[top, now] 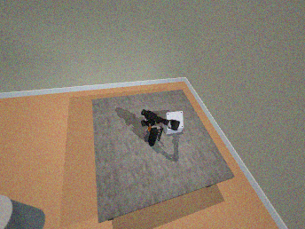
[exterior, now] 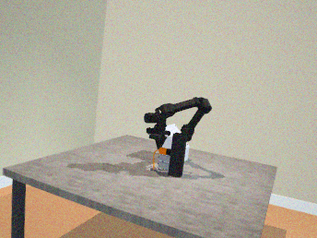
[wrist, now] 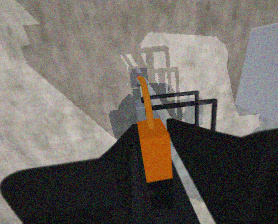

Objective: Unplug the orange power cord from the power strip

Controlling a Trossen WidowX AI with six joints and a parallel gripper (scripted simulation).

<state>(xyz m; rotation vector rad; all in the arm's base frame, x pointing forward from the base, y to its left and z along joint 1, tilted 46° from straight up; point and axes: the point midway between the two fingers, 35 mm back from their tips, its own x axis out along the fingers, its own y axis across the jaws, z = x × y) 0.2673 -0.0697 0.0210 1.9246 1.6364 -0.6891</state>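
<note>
Wrist view: gripper (wrist: 156,165) pinching the plug (wrist: 155,150), an orange boxy block w/ flat matte faces, held between two broad black fingers that fill the lower half of frame. Fingers are dark, smooth, slab-like. From the plug's top a thin orange cord (wrist: 145,97) runs toward 12 o'clock, round in section, curving slightly left at its far end. Beyond the cord, a pale grey blocky shape w/ thin dark frame lines around it sits on the table; too blurred to say if it's the strip. A flat pale blue-grey panel shows at 2 o'clock at the frame edge.

Exterior view: black arm (exterior: 181,108) folded in an arch, elbow high at 1 o'clock, wrist pointing down. Orange of the plug (exterior: 162,150) shows under the wrist, above a small grey box, the strip (exterior: 162,162), on the table (exterior: 92,177). Whether the prongs are out of the strip: can't tell. Table top is grey, mottled, stone-like, square, w/ dark legs.

Top view: arm (top: 152,122) near table centre, a white square plate (top: 175,115) at its 3 o'clock; small orange fleck (top: 150,128) at the gripper. Floor orange, walls plain beige.
</note>
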